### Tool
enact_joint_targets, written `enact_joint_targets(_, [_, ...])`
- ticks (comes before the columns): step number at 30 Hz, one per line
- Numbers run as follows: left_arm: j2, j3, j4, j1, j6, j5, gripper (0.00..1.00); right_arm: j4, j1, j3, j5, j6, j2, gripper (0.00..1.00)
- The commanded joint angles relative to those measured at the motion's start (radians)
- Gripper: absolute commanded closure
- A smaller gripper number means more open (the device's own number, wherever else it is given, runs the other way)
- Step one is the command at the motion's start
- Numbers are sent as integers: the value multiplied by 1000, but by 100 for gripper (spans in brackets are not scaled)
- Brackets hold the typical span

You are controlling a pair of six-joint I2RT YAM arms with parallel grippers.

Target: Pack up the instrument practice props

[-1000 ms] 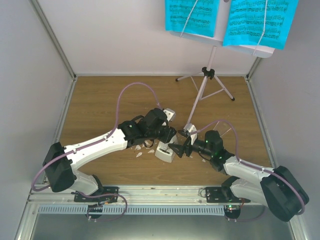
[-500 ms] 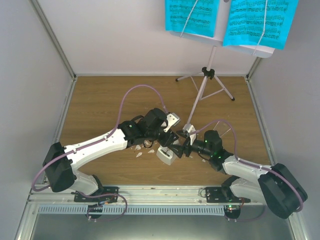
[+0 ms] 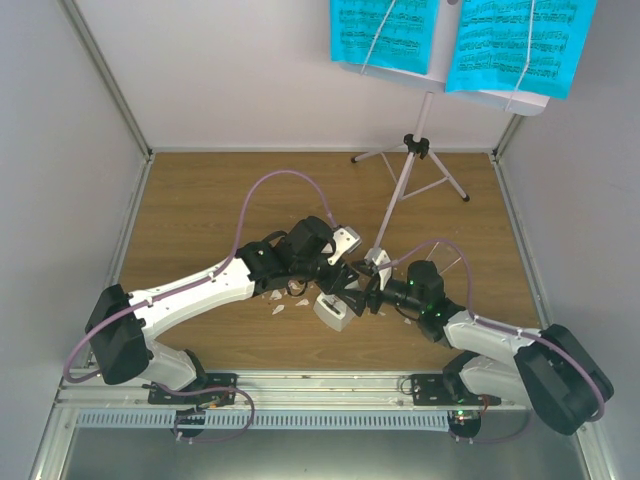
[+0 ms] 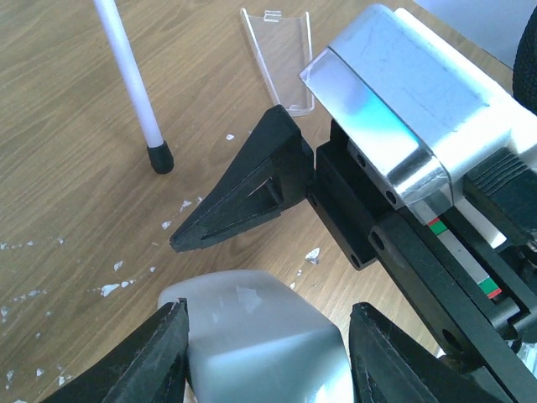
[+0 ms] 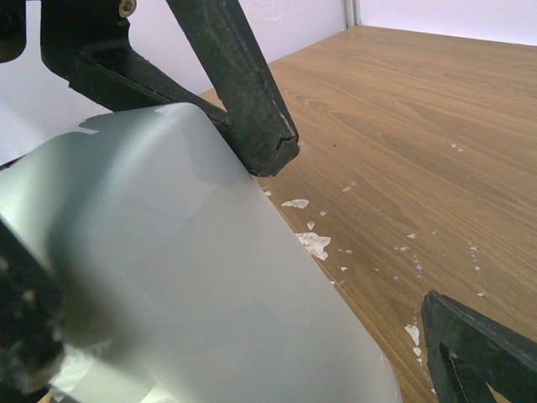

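Observation:
The small white metronome (image 3: 330, 312) is held tilted above the wooden table between both grippers. My left gripper (image 3: 335, 288) is closed on it; in the left wrist view (image 4: 270, 312) one finger (image 4: 151, 357) touches each side of the metronome (image 4: 252, 336). My right gripper (image 3: 353, 298) is open wide, with the metronome (image 5: 185, 285) filling the space between its jaws (image 5: 226, 285). The clear cover (image 4: 281, 59) lies loose on the table. The music stand (image 3: 418, 150) stands at the back with cyan pages (image 3: 385, 35) on it.
A stand leg with a black foot (image 4: 159, 157) rests just beyond the grippers. White crumbs (image 3: 280, 305) are scattered on the wood, also in the right wrist view (image 5: 315, 243). Grey walls close the table at the left, back and right.
My right gripper has stayed at the metronome. My left wrist has turned, and the metronome has shifted and tilted slightly.

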Motion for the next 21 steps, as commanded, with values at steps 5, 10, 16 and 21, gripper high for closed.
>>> enact_joint_targets(5, [-9, -39, -24, -12, -76, 115, 52, 53, -8, -1, 74, 24, 19, 2])
enact_joint_targets(10, [-21, -50, -18, -12, -102, 114, 49, 68, -8, -5, 90, 32, 22, 2])
enact_joint_targets(16, [-53, -72, -1, -12, -131, 136, 47, 87, -8, -15, 112, 47, 20, 1])
enact_joint_targets(21, [-75, -87, 14, -11, -147, 152, 43, 91, -9, -15, 122, 51, 27, 1])
